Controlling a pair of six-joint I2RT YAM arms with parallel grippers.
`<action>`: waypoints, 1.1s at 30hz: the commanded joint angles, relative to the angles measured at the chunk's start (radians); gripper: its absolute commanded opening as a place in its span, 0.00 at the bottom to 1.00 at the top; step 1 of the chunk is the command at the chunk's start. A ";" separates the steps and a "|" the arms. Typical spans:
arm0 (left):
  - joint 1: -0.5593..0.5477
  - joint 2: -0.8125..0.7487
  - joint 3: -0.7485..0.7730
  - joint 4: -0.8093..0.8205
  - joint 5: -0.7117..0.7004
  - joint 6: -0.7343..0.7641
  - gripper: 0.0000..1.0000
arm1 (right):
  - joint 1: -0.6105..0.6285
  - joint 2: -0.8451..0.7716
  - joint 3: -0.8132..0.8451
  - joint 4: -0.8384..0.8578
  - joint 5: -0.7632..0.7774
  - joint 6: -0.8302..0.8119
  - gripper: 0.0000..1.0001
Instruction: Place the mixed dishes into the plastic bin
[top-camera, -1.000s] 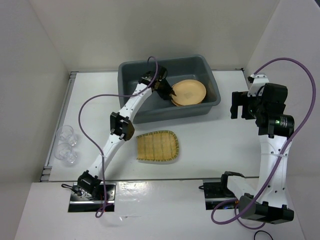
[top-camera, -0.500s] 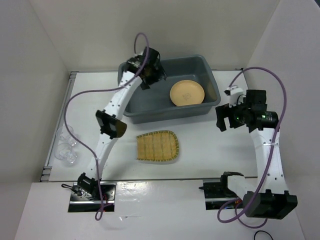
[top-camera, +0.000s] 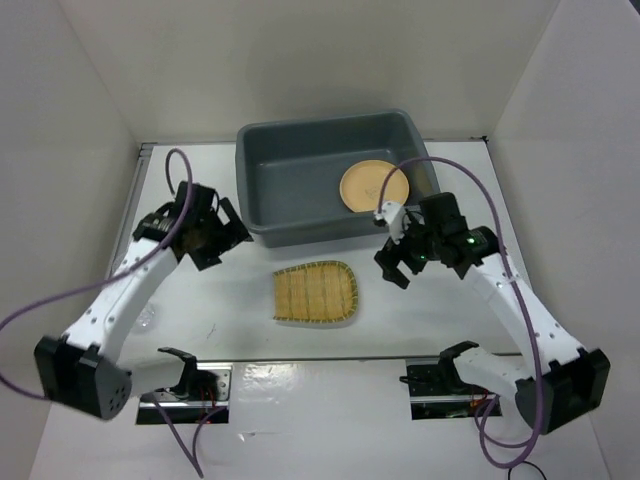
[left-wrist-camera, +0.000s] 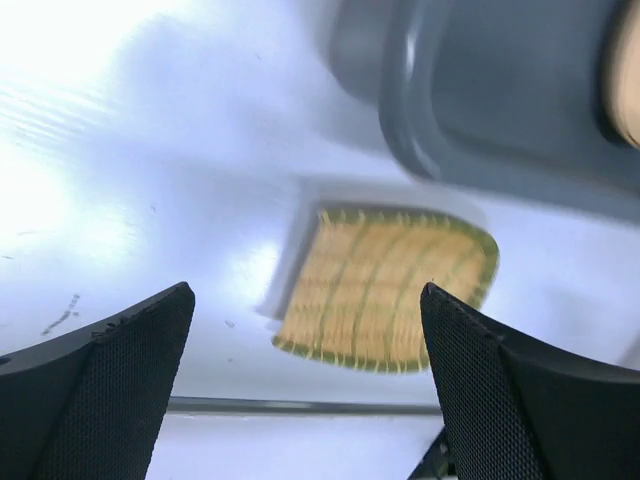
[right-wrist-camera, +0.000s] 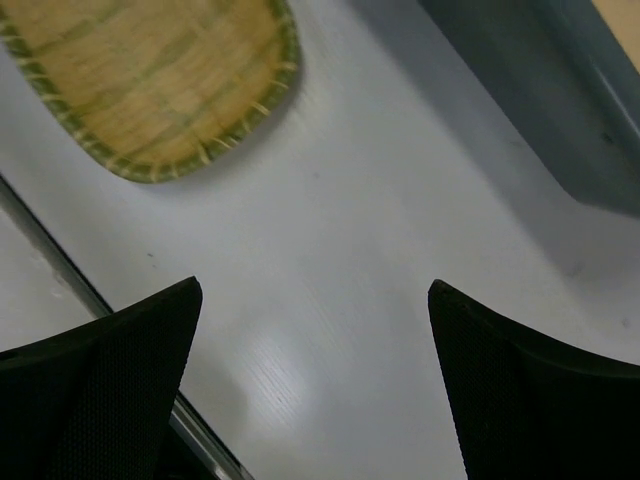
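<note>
While gaping wide and empty, flanked yellow woven bamboo tray (top-camera: 315, 293) with left gripper (top-camera: 222, 243) and right gripper (top-camera: 392, 268); lay on white table (top-camera: 400, 312) just before dark grey rectangular plastic bin (top-camera: 300, 235), long axis left-right, rounded end toward right gripper.

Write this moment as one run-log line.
plate in bin | tray on table | left gripper open, empty | right gripper open, empty

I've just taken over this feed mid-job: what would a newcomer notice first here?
The big dark grey bin at the far middle of the table, with a tan-orange plate in its right end. Next, the yellow woven tray flat on the table before the bin, between the left end effector and right end effector, both open and empty.
</note>
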 joint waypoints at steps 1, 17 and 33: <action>-0.013 -0.175 -0.134 0.170 0.117 -0.006 1.00 | 0.095 0.102 0.004 0.105 -0.117 0.080 0.98; -0.022 -0.074 -0.377 0.642 0.462 -0.074 1.00 | 0.120 0.444 0.016 0.260 -0.307 0.408 0.98; 0.067 0.367 -0.195 0.688 0.539 -0.054 1.00 | 0.130 0.679 0.051 0.321 -0.277 0.464 0.98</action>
